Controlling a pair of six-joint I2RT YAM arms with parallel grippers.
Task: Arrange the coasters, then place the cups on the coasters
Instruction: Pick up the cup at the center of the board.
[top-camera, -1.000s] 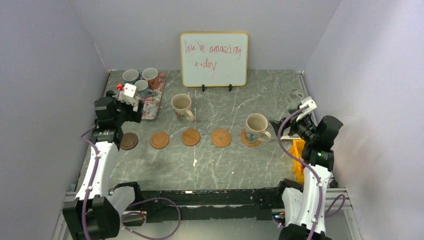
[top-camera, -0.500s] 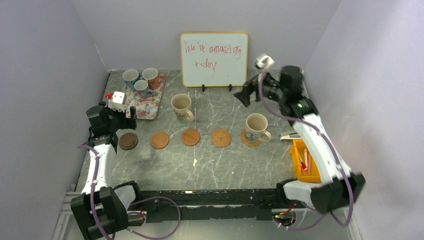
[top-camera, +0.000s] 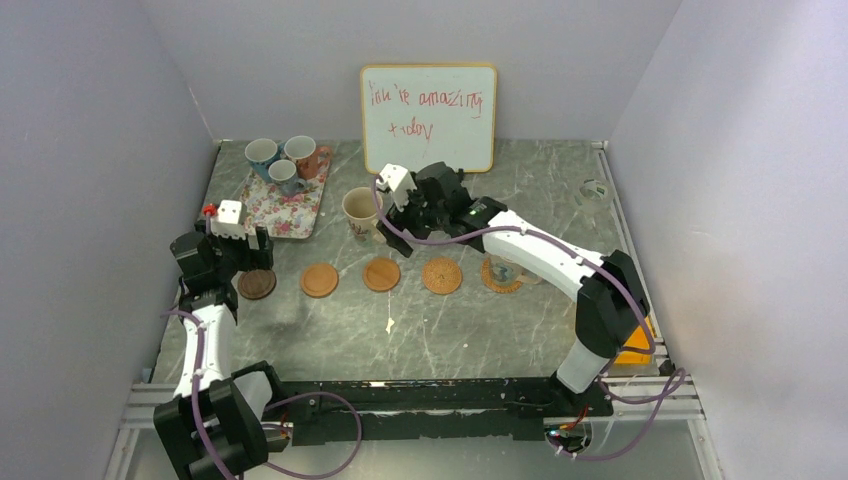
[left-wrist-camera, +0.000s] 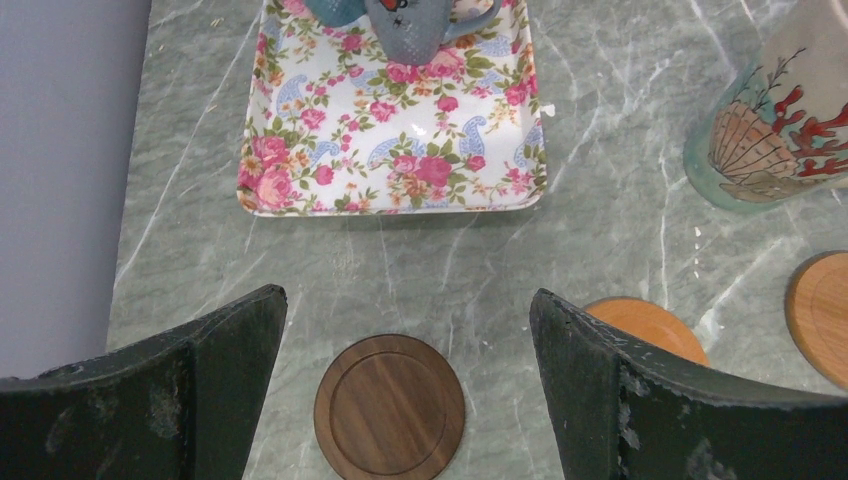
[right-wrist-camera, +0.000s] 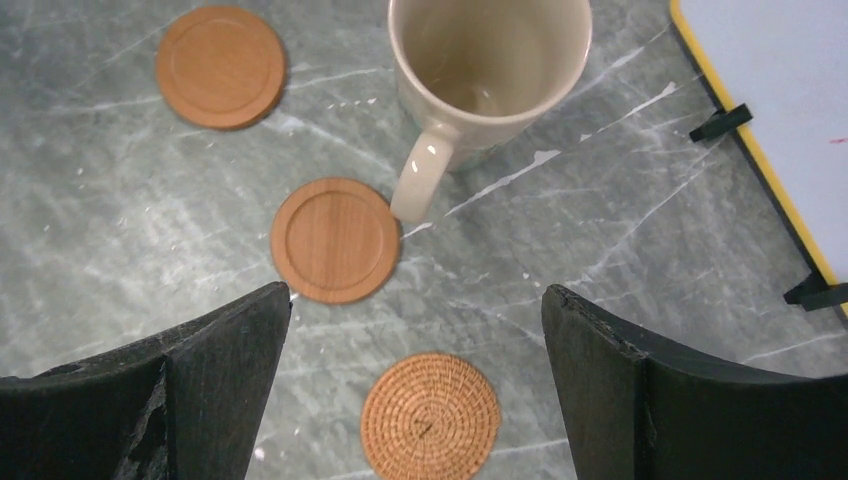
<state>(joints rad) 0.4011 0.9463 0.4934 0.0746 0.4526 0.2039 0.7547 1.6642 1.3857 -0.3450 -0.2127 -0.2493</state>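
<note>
Five coasters lie in a row: a dark brown one (top-camera: 257, 284) (left-wrist-camera: 390, 405), two plain tan ones (top-camera: 320, 280) (top-camera: 381, 274) (right-wrist-camera: 335, 240), a woven one (top-camera: 441, 275) (right-wrist-camera: 430, 415), and one (top-camera: 497, 284) under a cream cup (top-camera: 506, 270) that the right arm mostly hides. Another cream cup (top-camera: 358, 207) (right-wrist-camera: 490, 60) stands bare on the table behind the row. Three small cups (top-camera: 284, 163) sit on the floral tray (top-camera: 293, 212). My left gripper (top-camera: 248, 262) (left-wrist-camera: 407, 298) hangs open above the dark coaster. My right gripper (top-camera: 397, 237) (right-wrist-camera: 417, 293) is open beside the free cream cup, holding nothing.
A whiteboard (top-camera: 428, 118) stands at the back wall. An orange bin (top-camera: 641, 339) sits at the right edge, behind the right arm. A small white scrap (top-camera: 388, 325) lies in front of the coaster row. Grey walls close in both sides.
The right arm has swung from the far right across the table to the middle, by the free cream cup. The left gripper has drawn back from the tray toward the dark coaster.
</note>
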